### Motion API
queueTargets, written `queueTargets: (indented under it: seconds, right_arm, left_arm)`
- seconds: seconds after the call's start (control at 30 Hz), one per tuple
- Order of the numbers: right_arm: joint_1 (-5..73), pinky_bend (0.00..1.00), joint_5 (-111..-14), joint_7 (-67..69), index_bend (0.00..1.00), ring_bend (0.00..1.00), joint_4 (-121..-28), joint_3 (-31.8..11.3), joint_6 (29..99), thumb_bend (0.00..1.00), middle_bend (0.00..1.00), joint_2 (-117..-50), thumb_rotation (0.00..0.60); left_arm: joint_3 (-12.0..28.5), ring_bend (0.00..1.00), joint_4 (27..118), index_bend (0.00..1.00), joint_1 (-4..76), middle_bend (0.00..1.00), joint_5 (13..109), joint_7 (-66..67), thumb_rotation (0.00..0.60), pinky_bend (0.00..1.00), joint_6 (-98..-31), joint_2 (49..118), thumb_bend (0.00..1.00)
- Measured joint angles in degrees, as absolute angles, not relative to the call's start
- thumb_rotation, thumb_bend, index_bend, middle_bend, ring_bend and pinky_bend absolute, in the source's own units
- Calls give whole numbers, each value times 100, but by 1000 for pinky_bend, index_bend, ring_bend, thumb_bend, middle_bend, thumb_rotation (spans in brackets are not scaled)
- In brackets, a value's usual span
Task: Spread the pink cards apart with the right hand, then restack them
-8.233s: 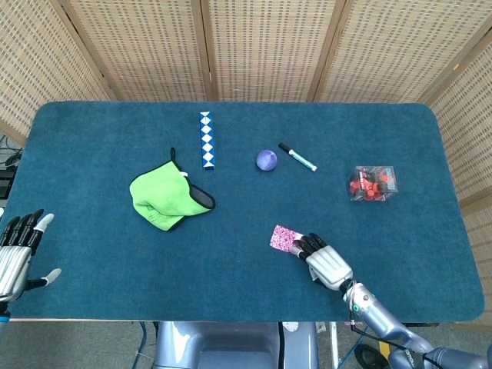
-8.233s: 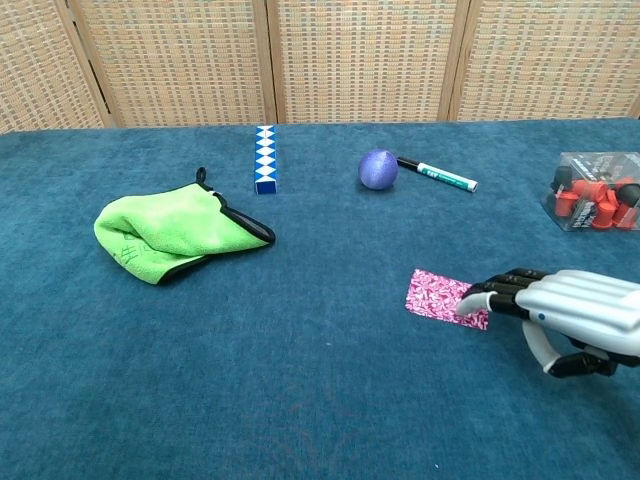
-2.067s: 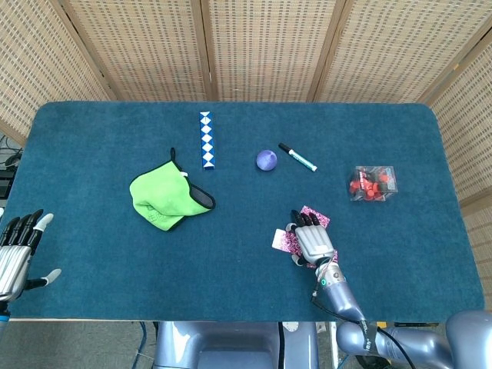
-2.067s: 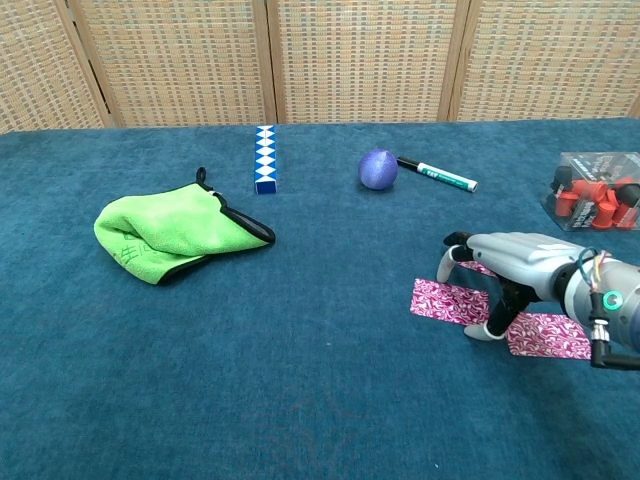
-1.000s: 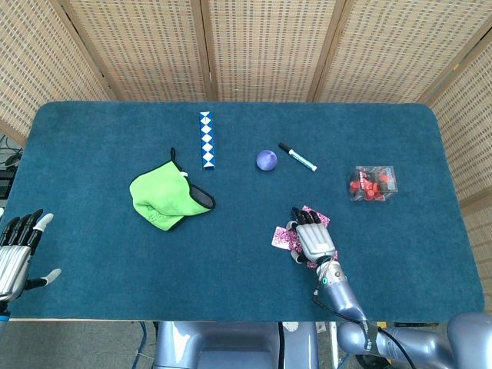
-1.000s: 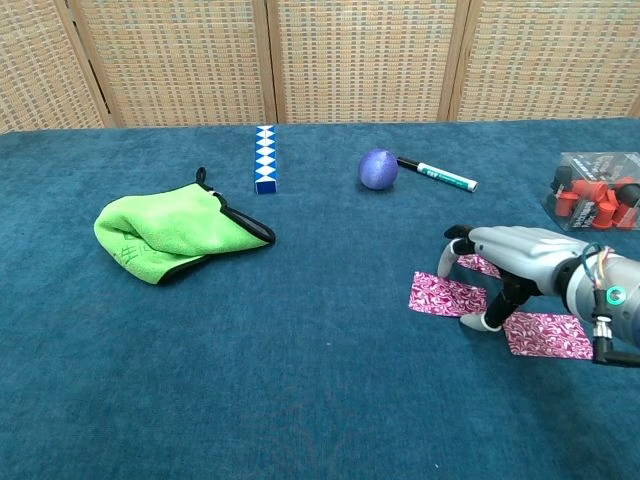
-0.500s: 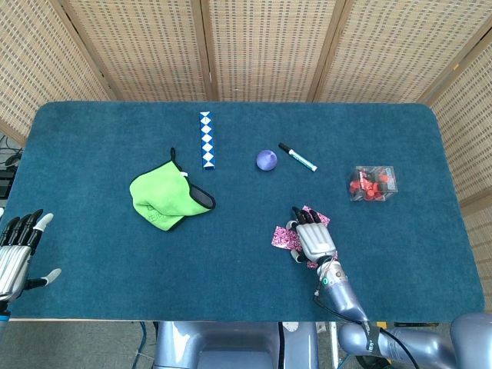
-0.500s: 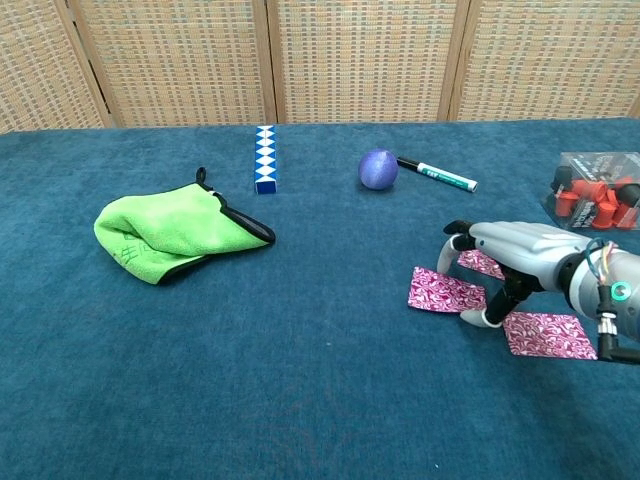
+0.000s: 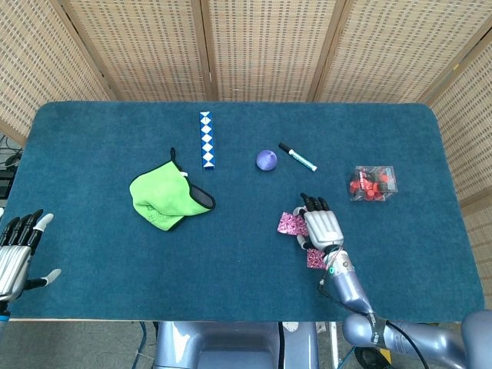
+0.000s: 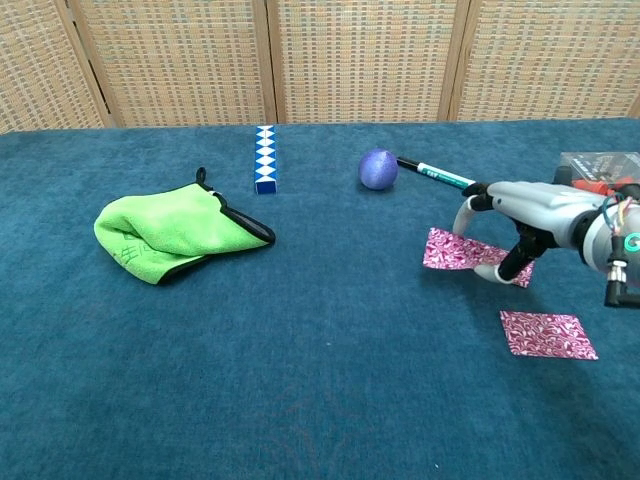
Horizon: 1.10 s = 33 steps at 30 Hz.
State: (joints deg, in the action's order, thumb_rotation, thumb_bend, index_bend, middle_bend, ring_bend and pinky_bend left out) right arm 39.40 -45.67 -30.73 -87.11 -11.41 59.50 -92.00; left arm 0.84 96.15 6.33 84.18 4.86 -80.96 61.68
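My right hand is over the near right part of the table, fingers arched downward. It pinches a pink patterned card between thumb and fingers; the card juts out to the hand's left. Whether a second card lies under it I cannot tell. Another pink card lies flat and alone on the blue cloth, nearer to me than the hand. My left hand hangs off the table's near left corner with its fingers spread and nothing in it.
A green cloth lies at centre left. Behind are a blue-white folding puzzle, a purple ball and a marker close to the hand. A clear box of red pieces sits at right.
The right hand has moved away from me toward the marker, taking the left pink card with it. The near card stayed put and now lies fully uncovered.
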Motion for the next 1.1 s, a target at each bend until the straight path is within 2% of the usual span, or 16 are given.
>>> queueTargets:
  seconds: [0.73, 1.1]
  right_arm:
    - [4004, 23, -4002, -3136, 589, 0, -8143, -1137, 5705, 395, 0, -9124, 600]
    - [4050, 13, -3755, -3212, 431, 0, -8087, -1138, 5655, 363, 0, -9122, 600]
  left_arm:
    - [88, 0, 9622, 0, 630, 0, 8409, 501, 600, 0, -8103, 6176, 39]
    - [86, 0, 9622, 0, 630, 0, 8408, 487, 600, 0, -8097, 6170, 41]
